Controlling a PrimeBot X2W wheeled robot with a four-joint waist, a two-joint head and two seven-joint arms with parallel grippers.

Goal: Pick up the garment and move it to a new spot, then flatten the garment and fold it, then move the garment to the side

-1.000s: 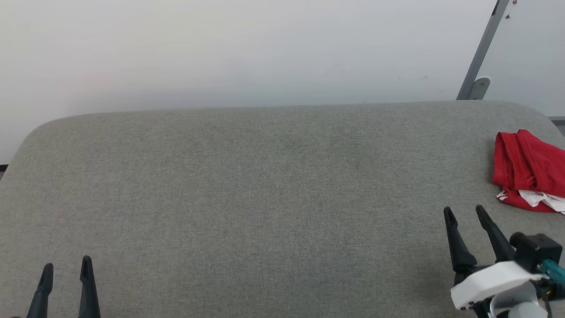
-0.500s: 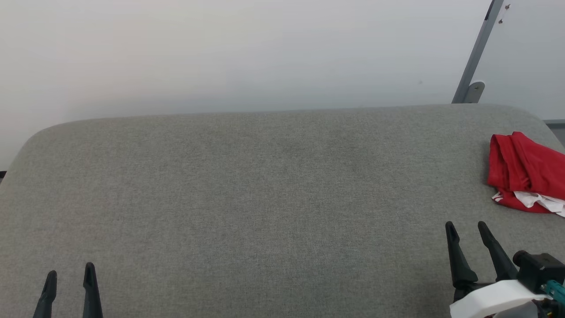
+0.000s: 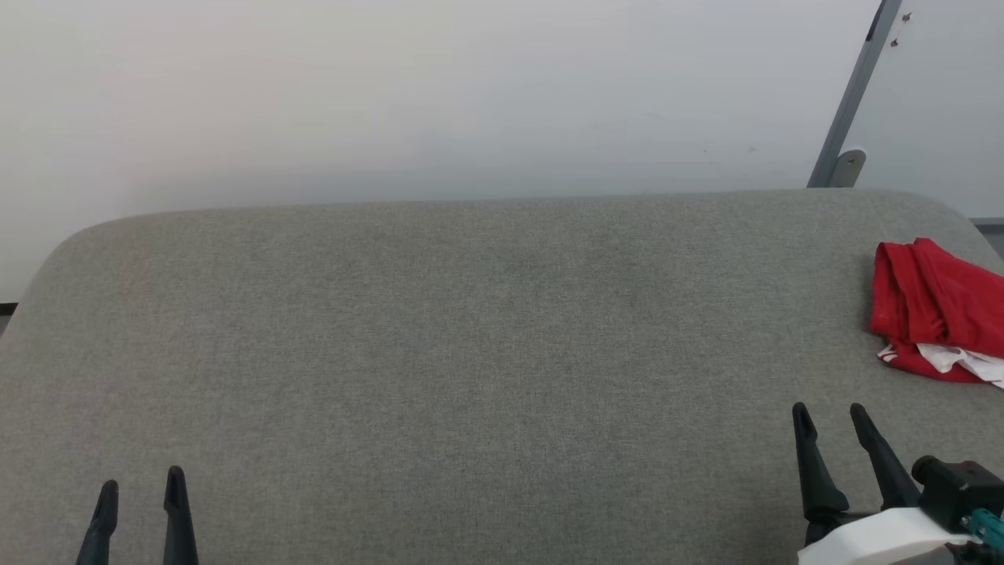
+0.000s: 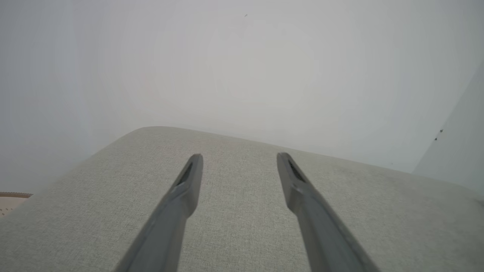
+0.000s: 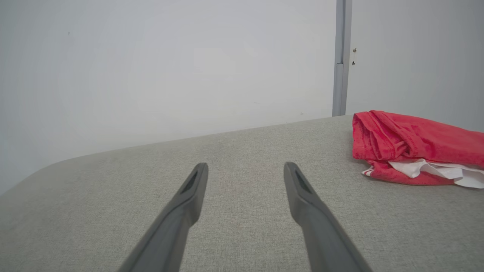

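Beyond the right pincer (image 3: pixel 827 410), to its right, lies the garment (image 3: pixel 933 306)

Red garment (image 3: pixel 933 310) bunched far right; grey surface (image 3: pixel 471 353)

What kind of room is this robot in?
Probably a plain test room, not a home: a bare pale wall, a grey cloth-covered table, and one bunched red garment at its right edge.

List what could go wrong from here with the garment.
1. The garment lies near the right end of the grey surface and is cut off by the head view's frame; a nudge could push it off.
2. It is bunched in layers, so the open right hand may pinch just one.
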